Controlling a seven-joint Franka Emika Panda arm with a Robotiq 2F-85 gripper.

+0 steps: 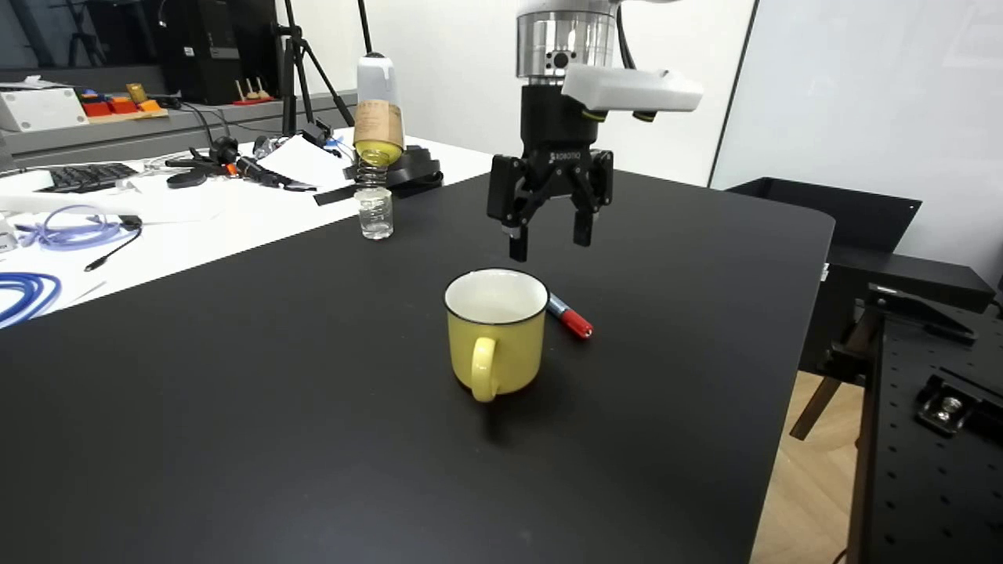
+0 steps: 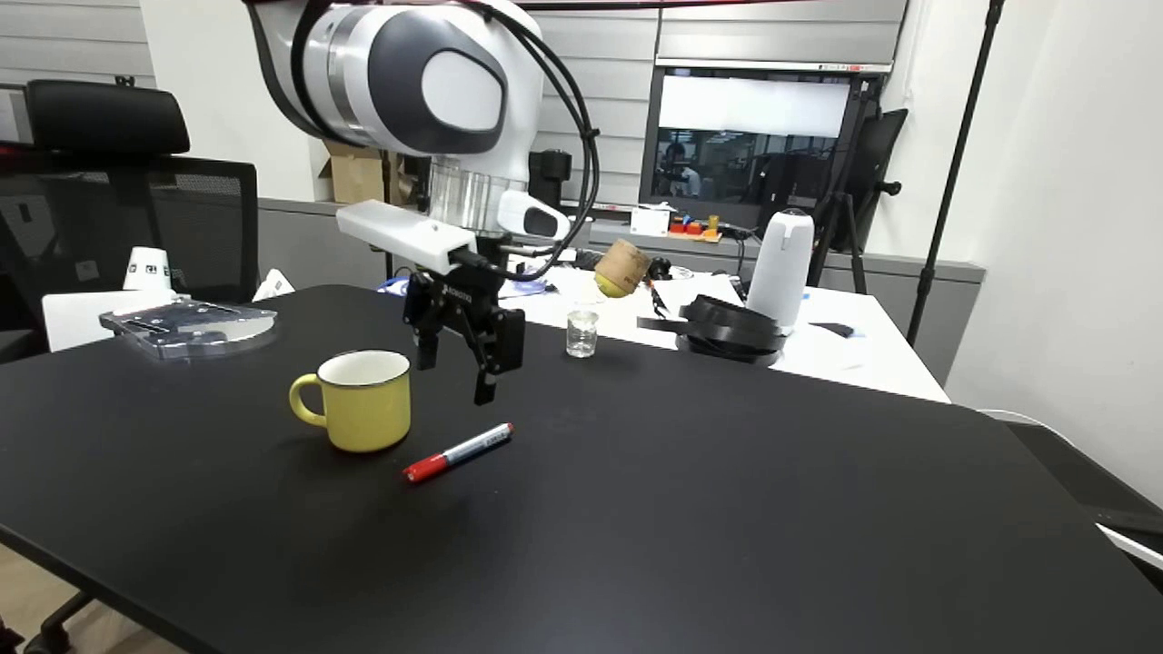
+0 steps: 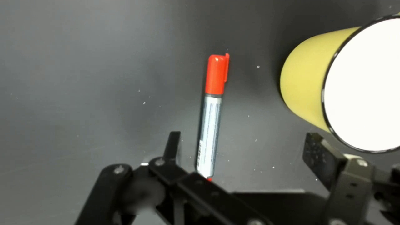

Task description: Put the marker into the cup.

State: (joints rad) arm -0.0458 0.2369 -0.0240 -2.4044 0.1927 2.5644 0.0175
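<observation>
Pincer (image 1: 550, 247) gapes wide, empty, and a dip for the marker (image 3: 212, 115) could clip the cup (image 2: 365, 409) standing so near!

In the wrist view, the spread claw (image 3: 243, 137) leaves a gap wider than the marker (image 3: 211, 131) is thick. Right of the marker, the cup (image 3: 306, 73) stands in the way; a strip of surface (image 3: 250, 97) parts them. Free room spreads left of the marker. In both exterior views, the glass (image 2: 581, 334) stands well apart.
</observation>
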